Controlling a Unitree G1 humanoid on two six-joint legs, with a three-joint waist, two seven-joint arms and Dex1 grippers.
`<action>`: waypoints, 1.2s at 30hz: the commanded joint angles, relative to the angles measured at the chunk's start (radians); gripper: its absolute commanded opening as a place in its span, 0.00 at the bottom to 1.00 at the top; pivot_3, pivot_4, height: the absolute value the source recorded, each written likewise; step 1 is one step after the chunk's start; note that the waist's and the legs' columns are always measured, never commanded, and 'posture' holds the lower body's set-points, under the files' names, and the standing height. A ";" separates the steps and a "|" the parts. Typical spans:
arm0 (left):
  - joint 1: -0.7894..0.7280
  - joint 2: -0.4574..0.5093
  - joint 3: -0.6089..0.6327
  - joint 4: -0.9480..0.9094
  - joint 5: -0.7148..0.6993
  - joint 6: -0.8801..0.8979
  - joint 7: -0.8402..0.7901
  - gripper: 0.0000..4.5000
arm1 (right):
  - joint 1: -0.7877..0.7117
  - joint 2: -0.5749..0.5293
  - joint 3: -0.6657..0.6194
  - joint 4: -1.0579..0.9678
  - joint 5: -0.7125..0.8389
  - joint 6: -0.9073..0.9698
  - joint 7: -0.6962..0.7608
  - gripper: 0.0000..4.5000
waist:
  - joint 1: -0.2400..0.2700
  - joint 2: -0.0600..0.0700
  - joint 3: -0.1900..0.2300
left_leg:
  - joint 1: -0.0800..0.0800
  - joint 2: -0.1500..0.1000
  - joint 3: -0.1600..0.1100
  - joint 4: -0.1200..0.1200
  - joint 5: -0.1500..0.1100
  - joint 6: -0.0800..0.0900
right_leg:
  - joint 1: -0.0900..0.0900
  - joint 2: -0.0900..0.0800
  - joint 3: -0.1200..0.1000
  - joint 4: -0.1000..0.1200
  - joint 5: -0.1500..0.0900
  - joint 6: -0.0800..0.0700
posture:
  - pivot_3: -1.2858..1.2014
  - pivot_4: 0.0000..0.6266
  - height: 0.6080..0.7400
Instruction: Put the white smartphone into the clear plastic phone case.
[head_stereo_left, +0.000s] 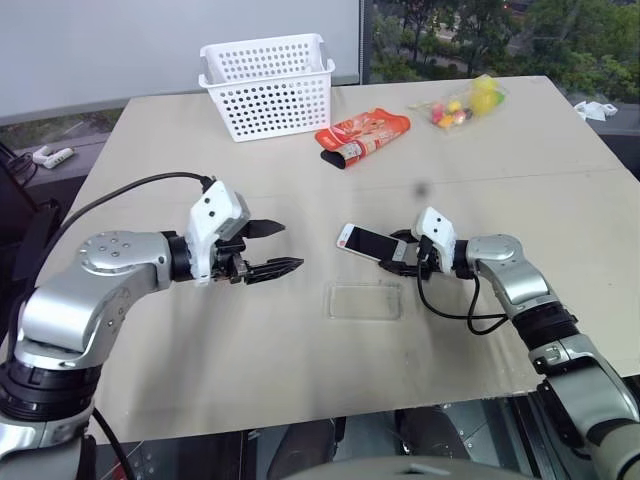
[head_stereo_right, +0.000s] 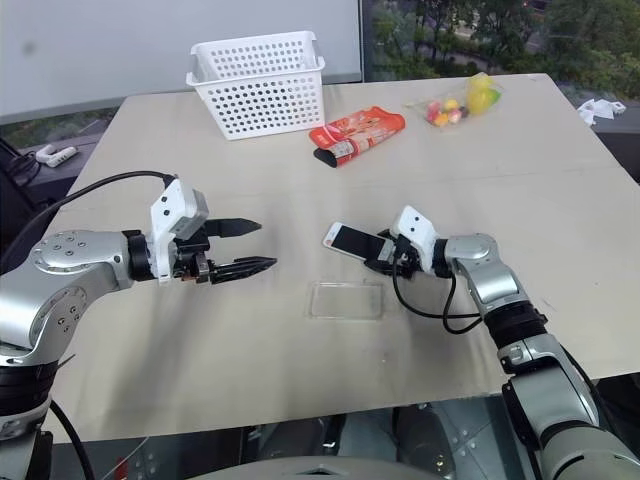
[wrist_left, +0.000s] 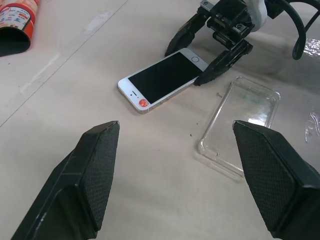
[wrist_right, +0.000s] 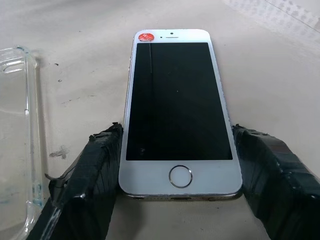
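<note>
The tabletop (head_stereo_left: 150, 150) was big and pale, and it held one of each thing. At the far side stood one white basket (head_stereo_left: 268, 85) with holes in its walls. Near it lay one red snack packet (head_stereo_left: 362, 137), and off toward the right lay one clear bag of colourful sweets (head_stereo_left: 458, 105). Closer in lay one white smartphone (head_stereo_left: 370, 242), flat with its black screen up. One clear plastic phone case (head_stereo_left: 365, 300) lay flat just beside it, on the near side, open side up and empty. The two were close but did not seem to touch. The right gripper (wrist_right: 176, 175) was at the phone's home-button end. Its two black fingers (wrist_right: 87, 182) stood apart, one on each long side of the phone, against the edges. They were pressing on it. The phone's long side ran straight away from those fingers, toward the robot's left. The left gripper (head_stereo_left: 275, 248) hung over the tabletop, well off to the left of the phone and the case. Its fingers (wrist_left: 92, 175) were wide apart and held nothing. So the right arm was much the nearer one. I think the next move was to lift the phone across to the case.
</note>
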 joint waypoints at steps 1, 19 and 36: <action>0.001 0.017 0.037 -0.011 0.005 -0.024 -0.005 0.83 | 0.027 -0.016 0.005 -0.017 -0.016 0.007 0.014 0.66 | 0.000 0.000 0.000 | 0.000 0.000 0.000 0.000 0.000 0.000 | 0.000 0.000 0.000 0.000 0.000 0.000 | 0.52 0.24 1.00; -0.088 -0.038 -0.049 0.030 0.002 -0.021 -0.030 0.83 | 0.210 -0.296 -0.069 -0.605 0.224 0.234 0.247 0.66 | 0.018 0.001 0.003 | -0.004 0.000 0.000 -0.001 -0.002 0.003 | -0.003 -0.001 0.000 -0.002 0.000 0.000 | 0.52 0.24 1.00; -0.167 -0.042 -0.303 0.084 0.171 -0.185 -0.215 0.83 | 0.261 -0.306 0.019 -0.561 0.104 0.098 0.225 0.66 | 0.023 0.001 0.003 | -0.004 0.000 0.001 0.000 0.000 0.000 | -0.002 -0.001 0.000 -0.002 0.000 0.000 | 0.52 0.24 1.00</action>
